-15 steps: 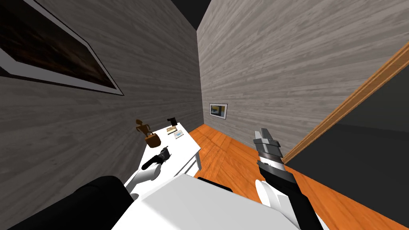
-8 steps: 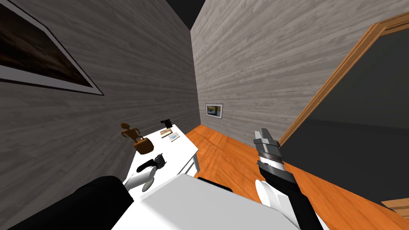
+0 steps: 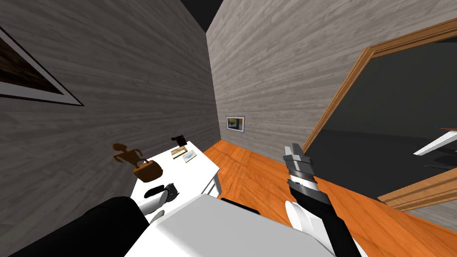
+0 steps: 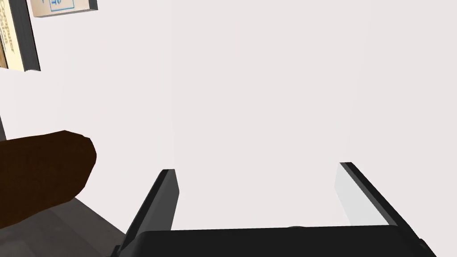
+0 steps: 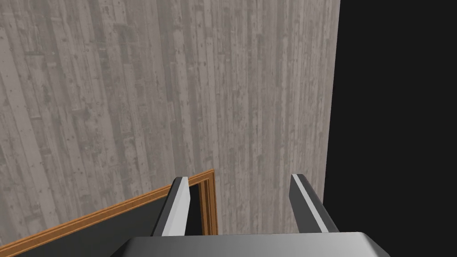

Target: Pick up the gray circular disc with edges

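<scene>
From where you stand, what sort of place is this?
Probably a hallway or the corner of a living room in a house: an orange wooden floor, a white side table against a grey plank wall, carrying a brown figurine, and a wood-framed doorway.

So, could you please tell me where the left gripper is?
Head view, my left side: the left gripper hangs open over the white table's near end, beside the brown ornament.
</scene>
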You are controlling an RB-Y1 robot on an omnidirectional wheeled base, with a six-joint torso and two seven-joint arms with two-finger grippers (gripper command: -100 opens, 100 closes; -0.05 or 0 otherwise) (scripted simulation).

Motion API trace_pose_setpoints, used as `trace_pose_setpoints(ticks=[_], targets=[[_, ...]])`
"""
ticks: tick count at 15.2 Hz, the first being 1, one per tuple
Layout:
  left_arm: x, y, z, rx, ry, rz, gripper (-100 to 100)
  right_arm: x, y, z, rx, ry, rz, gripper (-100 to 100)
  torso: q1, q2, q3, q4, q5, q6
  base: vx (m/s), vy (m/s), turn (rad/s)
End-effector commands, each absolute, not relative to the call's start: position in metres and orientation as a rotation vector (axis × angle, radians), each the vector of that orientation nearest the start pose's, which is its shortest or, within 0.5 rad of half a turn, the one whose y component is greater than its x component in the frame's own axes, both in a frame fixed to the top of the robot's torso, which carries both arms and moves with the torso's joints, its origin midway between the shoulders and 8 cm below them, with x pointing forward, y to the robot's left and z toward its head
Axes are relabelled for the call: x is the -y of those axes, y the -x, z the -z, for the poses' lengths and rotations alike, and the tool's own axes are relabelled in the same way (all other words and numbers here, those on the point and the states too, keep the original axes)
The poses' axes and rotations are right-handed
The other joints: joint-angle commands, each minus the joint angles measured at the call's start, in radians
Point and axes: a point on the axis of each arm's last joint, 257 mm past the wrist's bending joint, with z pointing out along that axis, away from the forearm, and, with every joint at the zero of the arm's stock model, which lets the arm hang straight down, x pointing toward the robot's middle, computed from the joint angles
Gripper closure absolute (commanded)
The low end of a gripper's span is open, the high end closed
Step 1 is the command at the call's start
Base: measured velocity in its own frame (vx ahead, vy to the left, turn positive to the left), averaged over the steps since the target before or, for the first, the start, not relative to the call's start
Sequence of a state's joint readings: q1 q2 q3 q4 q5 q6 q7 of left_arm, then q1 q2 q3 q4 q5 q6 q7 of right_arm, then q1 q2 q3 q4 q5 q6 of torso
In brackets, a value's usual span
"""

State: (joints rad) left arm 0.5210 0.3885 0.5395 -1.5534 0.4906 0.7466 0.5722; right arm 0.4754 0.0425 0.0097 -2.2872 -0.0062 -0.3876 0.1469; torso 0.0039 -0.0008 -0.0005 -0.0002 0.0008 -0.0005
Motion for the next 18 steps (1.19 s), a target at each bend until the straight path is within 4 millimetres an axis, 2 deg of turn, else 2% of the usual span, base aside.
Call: trace_pose_setpoints(ticks=[1,3,4,6,7,8,9,10,11,13,14,15,16,17,18], targets=[[-0.617,-0.132,0.453,-0.370,2.626,0.362,-100,0.281,-0.362,-0.014,-0.671,-0.702,-1.171,0,0.000,0.000,0.000,0.000,0.000,0.000,0.006,0.035,-0.167],[-0.615,-0.126,0.458,-0.364,2.642,0.343,-100,0.281,-0.362,-0.014,-0.671,-0.702,-1.172,0,0.000,0.000,0.000,0.000,0.000,0.000,0.004,0.037,-0.135],[-0.617,-0.103,0.467,-0.275,2.701,0.296,-100,0.281,-0.362,-0.014,-0.671,-0.702,-1.172,0,0.000,0.000,0.000,0.000,0.000,0.000,0.000,0.037,-0.195],[-0.616,-0.099,0.470,-0.271,2.713,0.282,-100,0.281,-0.362,-0.014,-0.671,-0.702,-1.172,0,0.000,0.000,0.000,0.000,0.000,0.000,0.006,0.040,-0.134],[-0.616,-0.077,0.478,-0.181,2.766,0.237,-100,0.281,-0.362,-0.014,-0.671,-0.702,-1.171,0,0.000,0.000,0.000,0.000,0.000,0.000,0.010,0.037,-0.127],[-0.615,-0.073,0.481,-0.176,2.776,0.224,-100,0.281,-0.362,-0.014,-0.671,-0.702,-1.172,0,0.000,-0.001,0.000,0.000,0.000,0.000,0.007,0.042,-0.155],[-0.615,-0.056,0.485,-0.093,2.816,0.191,-100,0.281,-0.362,-0.014,-0.671,-0.702,-1.172,0,0.001,-0.001,0.000,0.000,0.000,0.000,0.008,0.055,-0.220],[-0.612,-0.048,0.490,-0.081,2.833,0.167,-100,0.281,-0.362,-0.014,-0.671,-0.702,-1.172,0,0.001,-0.001,0.000,0.000,0.000,0.001,0.009,0.060,-0.182],[-0.611,-0.030,0.495,0.009,2.867,0.132,-100,0.281,-0.362,-0.014,-0.671,-0.702,-1.172,0,0.002,-0.001,0.000,0.000,0.000,0.000,0.005,0.067,-0.190],[-0.608,-0.026,0.497,0.014,2.881,0.114,-100,0.281,-0.362,-0.014,-0.671,-0.702,-1.171,0,0.002,0.000,0.000,0.000,0.000,0.000,-0.002,0.056,-0.087],[-0.604,-0.009,0.501,0.098,2.918,0.075,-100,0.281,-0.362,-0.014,-0.671,-0.702,-1.171,0,0.001,0.000,0.000,0.000,0.000,0.000,0.002,0.040,-0.119],[-0.603,-0.005,0.503,0.107,2.923,0.063,-100,0.281,-0.362,-0.014,-0.671,-0.702,-1.172,0,0.001,0.000,0.000,0.000,0.000,0.000,0.005,0.043,-0.121],[-0.598,0.011,0.506,0.190,2.955,0.025,-100,0.281,-0.362,-0.014,-0.671,-0.702,-1.171,0,0.001,0.000,0.000,0.000,0.000,0.000,0.008,0.052,-0.165],[-0.597,0.015,0.508,0.197,2.959,0.016,-100,0.281,-0.362,-0.014,-0.671,-0.702,-1.172,0,0.001,-0.001,0.000,0.000,0.000,0.000,0.008,0.053,-0.135],[-0.592,0.029,0.511,0.277,2.986,-0.021,-100,0.281,-0.362,-0.014,-0.671,-0.702,-1.171,0,0.001,-0.001,0.000,0.000,0.000,0.000,0.005,0.050,-0.137]])
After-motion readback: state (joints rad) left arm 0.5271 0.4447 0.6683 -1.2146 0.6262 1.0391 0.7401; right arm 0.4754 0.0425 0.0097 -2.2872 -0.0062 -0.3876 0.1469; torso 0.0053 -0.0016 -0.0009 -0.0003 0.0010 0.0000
